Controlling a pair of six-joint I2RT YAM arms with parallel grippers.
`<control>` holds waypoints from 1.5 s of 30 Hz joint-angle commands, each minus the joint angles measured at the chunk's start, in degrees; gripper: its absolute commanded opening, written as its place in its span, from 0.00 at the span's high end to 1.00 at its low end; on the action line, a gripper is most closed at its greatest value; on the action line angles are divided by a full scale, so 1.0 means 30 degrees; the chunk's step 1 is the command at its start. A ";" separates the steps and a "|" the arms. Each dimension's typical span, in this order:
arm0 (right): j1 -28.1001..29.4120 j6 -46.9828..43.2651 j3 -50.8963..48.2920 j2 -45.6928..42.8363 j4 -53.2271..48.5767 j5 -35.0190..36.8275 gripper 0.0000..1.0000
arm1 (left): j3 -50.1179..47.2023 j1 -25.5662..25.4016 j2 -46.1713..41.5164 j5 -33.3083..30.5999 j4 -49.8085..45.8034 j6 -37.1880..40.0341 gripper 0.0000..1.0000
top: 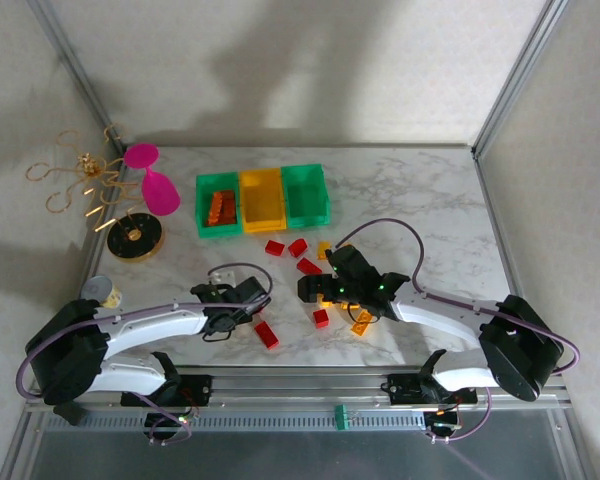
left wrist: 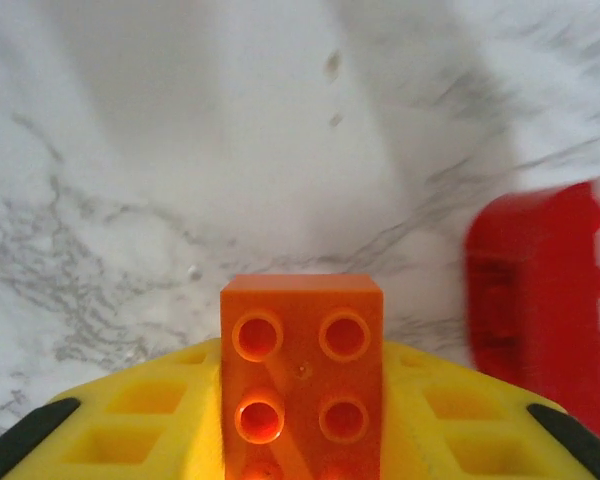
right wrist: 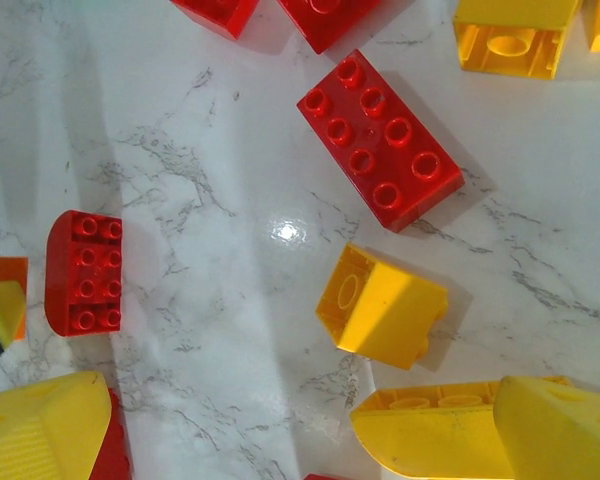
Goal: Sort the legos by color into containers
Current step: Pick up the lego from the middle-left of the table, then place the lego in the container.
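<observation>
On the white marbled tabletop (top: pixel 410 200), three small open-top plastic bins stand side by side near the back: a green bin (top: pixel 216 203) with orange bricks inside, a yellow bin (top: pixel 262 199) in the middle, and a second green bin (top: pixel 306 193) on the right. Left of them stands a pink plastic goblet (top: pixel 152 180) upside down, near a round black-and-gold stand (top: pixel 133 239) with gold wire hooks. Loose red, orange and yellow plastic toy bricks are scattered on the tabletop in front of the bins, among them a red rectangular brick (top: pixel 267 335) just beside the left arm's tool (top: pixel 242 305). In the left wrist view, that tool (left wrist: pixel 300 440) has its yellow fingers (left wrist: pixel 130 420) closed narrowly on a small orange studded brick (left wrist: pixel 302 375), which sits between them with its studs toward the camera; a blurred red brick (left wrist: pixel 540 300) lies on the marble to the right. The right tool (top: pixel 315 290) hangs low over the scattered bricks with its yellow fingers (right wrist: pixel 540 430) spread wide and holding nothing. Beneath it the right wrist view shows a long red eight-stud brick (right wrist: pixel 380 140), a rounded red brick (right wrist: pixel 83 272), and a yellow sloped brick (right wrist: pixel 382 305) lying on its side.
</observation>
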 commanded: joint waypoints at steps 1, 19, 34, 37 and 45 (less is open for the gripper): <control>0.0019 -0.0137 0.0864 -0.0201 0.0720 0.0225 0.01 | 0.1878 0.0812 -0.0177 -0.1751 -0.1138 0.0995 0.68; -0.1771 -0.0791 0.3271 0.1177 0.0988 0.0593 0.01 | 1.4657 0.9073 1.0789 -0.4862 0.0932 0.7994 0.70; -0.2016 -0.1825 0.3931 0.1666 -0.0020 0.0768 0.01 | 1.8551 0.9968 1.3231 -0.3561 0.0911 0.9384 0.41; -0.1511 -0.2665 0.4755 0.2243 -0.0896 0.1188 0.01 | 1.6718 0.9549 1.1199 -0.2591 0.1297 0.8964 0.40; -0.0046 -0.5484 0.8273 0.5591 -0.3885 0.2524 0.03 | 1.0577 0.7451 0.4949 -0.1201 0.2196 0.7385 0.36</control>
